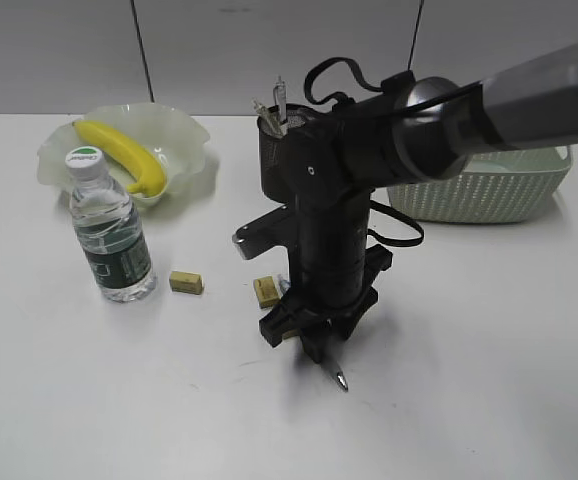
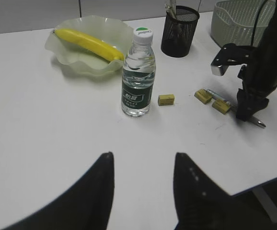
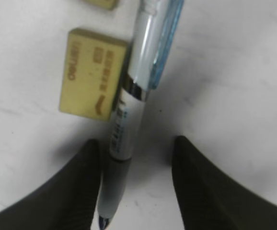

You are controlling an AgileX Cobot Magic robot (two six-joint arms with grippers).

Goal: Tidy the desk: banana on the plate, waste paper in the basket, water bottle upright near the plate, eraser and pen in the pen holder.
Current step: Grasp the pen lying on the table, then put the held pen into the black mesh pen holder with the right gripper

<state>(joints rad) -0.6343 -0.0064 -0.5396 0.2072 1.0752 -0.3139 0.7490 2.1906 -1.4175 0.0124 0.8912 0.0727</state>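
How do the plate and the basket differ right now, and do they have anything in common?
The plate is a translucent dish with a wavy ruffled rim; the basket is opaque and rectangular with perforated sides. The plate holds the banana; the basket's contents cannot be seen. In the exterior view the plate sits at the desk's far left, the basket at the far right, partly behind the right arm. Both are pale green.

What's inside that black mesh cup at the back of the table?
Inside the black mesh cup, the tops of a couple of slim, pen-like items stick up above the rim. The dark mesh hides their lower parts and whatever sits at the bottom.
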